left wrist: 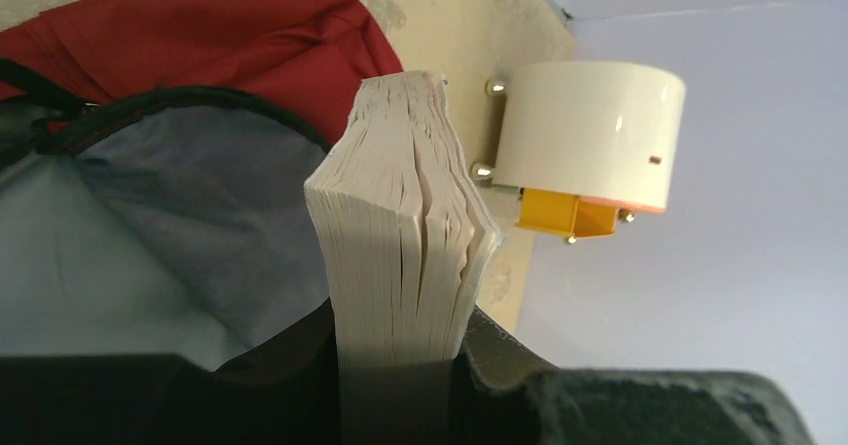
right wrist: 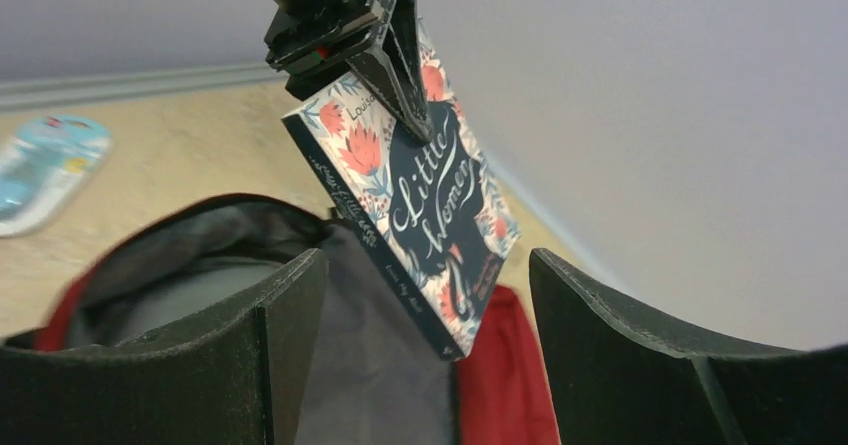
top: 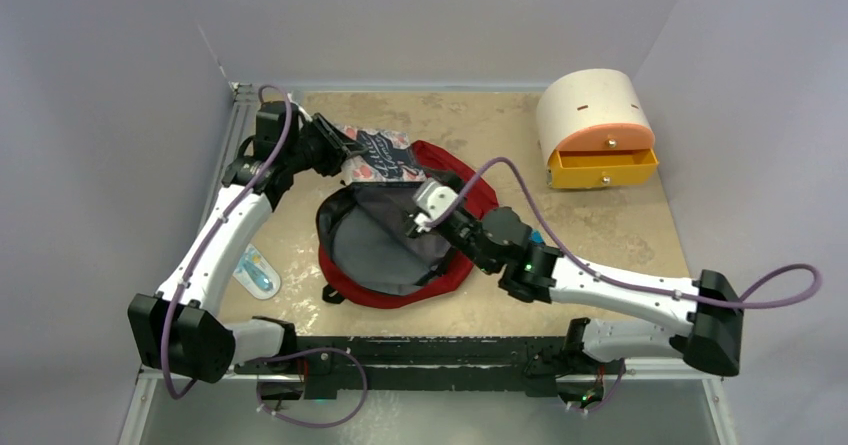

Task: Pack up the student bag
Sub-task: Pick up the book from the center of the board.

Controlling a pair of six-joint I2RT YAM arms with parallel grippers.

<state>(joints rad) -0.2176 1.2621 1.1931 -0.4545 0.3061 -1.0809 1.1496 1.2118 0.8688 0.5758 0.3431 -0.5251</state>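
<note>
- A beige table (top: 620, 225) is shown from above.
- The bag (top: 380, 250), dark red with grey lining, is laid flat at the middle of the table. Its mouth is unzipped and gaping upward.
- The bag is judged soft and light. Its fabric is slumped, so it is likely to fold or slide if pushed. The black-trimmed rim of the opening is judged the best place to take hold of it, so that the mouth can be kept spread.
- A cream box (top: 592, 115) with an orange drawer partly out is set at the far right corner, well apart from the bag.
- A thick paperback book (top: 380, 155) with a floral cover is held tilted in the air above the far rim of the bag. It is not yet inside.
- The left gripper (top: 345, 155) is clamped on the book near one end. In the left wrist view the page edges (left wrist: 405, 235) are seen slightly fanned above the jaws.
- The right gripper (top: 425, 215) is poised over the bag's mouth near its right rim. Its jaws are spread wide and nothing is held between them. In the right wrist view grey lining is seen below them and the book beyond.
- A small blue and white packet (top: 257, 270) is laid on the table left of the bag, apart from it.
</note>
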